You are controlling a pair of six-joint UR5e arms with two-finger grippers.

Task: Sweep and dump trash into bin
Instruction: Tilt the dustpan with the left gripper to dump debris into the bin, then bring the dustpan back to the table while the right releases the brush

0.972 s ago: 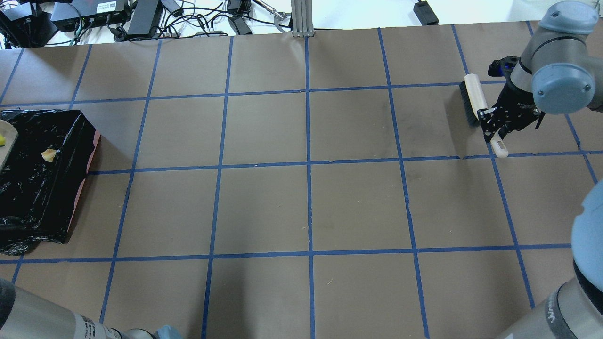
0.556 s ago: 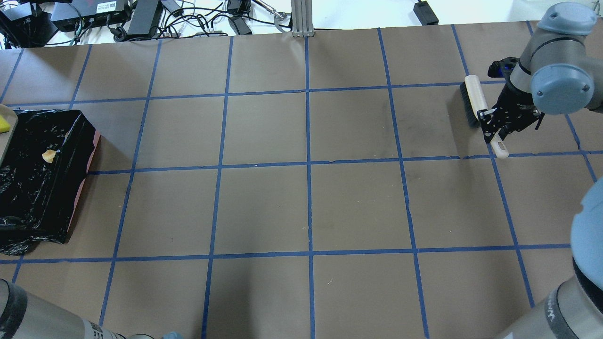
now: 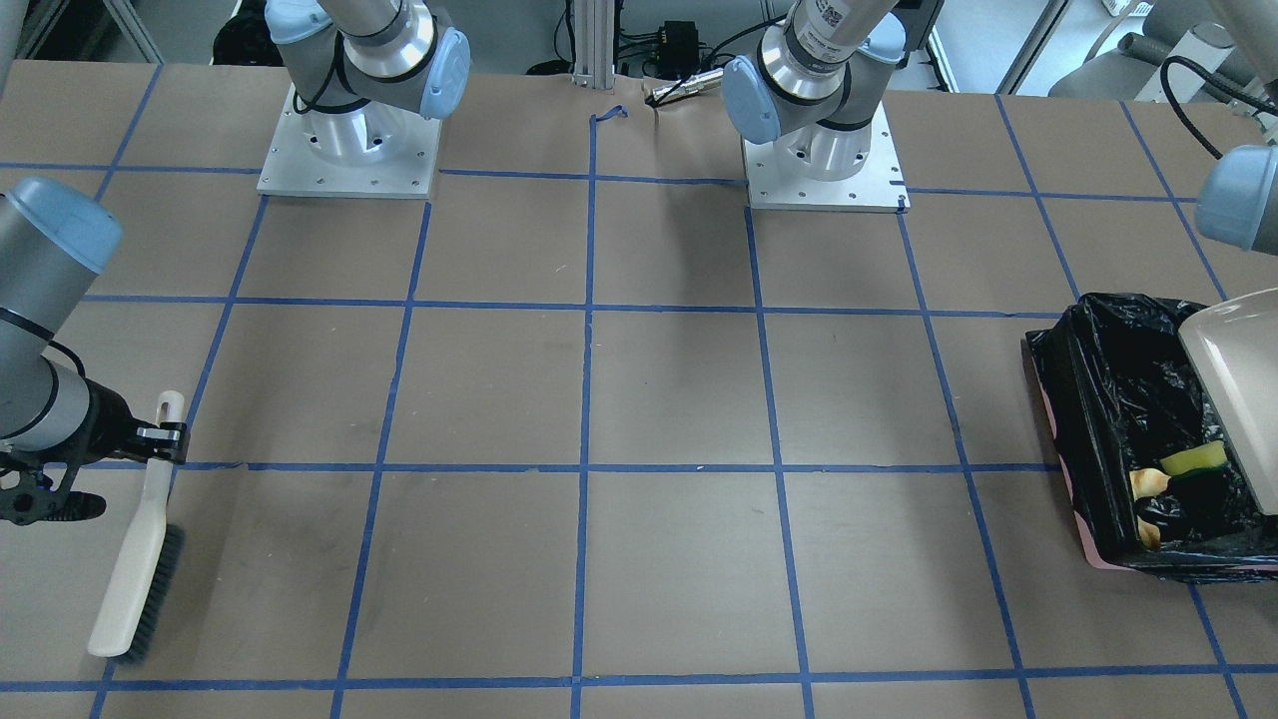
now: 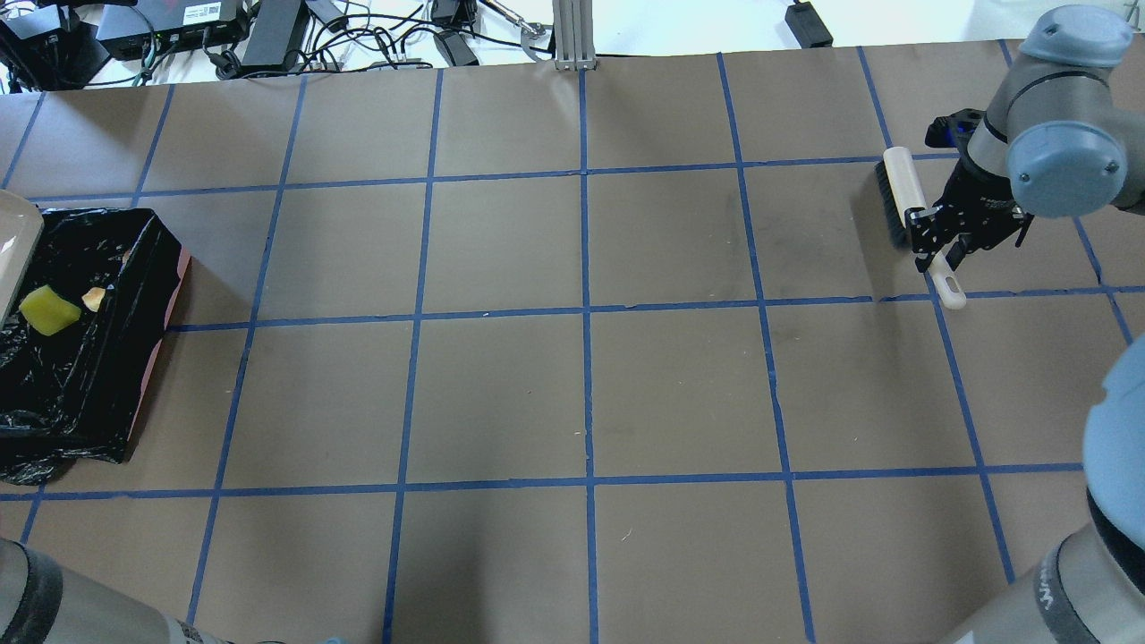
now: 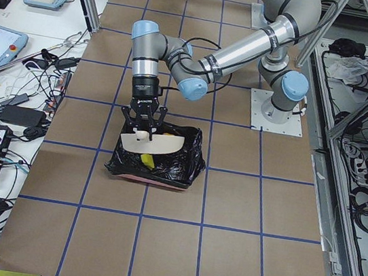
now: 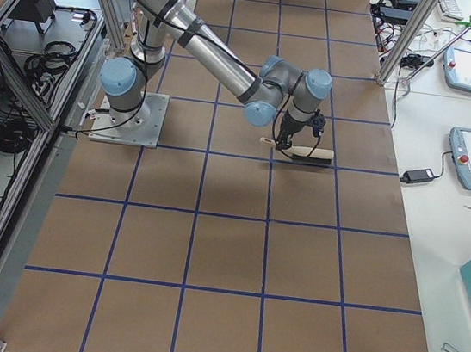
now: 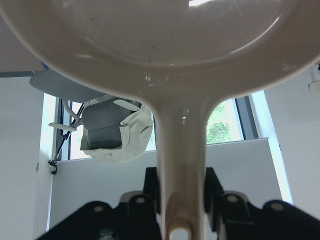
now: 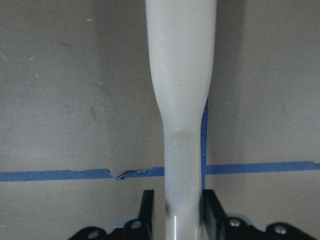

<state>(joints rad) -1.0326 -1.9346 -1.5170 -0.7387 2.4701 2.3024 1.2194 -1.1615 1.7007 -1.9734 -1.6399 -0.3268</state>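
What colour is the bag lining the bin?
The bag lining the bin is glossy black; overhead exterior view shows it best.

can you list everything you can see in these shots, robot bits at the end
rectangular bag-lined bin: 1, pinkish box with glossy black liner, left end of the table in the overhead view
yellow sponge wedge: 1, yellow with a green side, inside the bin
tan crescent pastry-like piece: 1, tan, inside the bin beside the sponge
golden-brown lump: apparently 1, low in the bin, half hidden by liner folds
plastic dustpan: 1, beige, tilted over the bin
hand brush: 1, beige with dark bristles, far right of the table
paper-covered table: 1, brown with a blue tape grid
cables and electronics boxes: several, black, beyond the far edge
left gripper: 1, black, shut on the dustpan handle
right gripper: 1, black, opening around the brush handle
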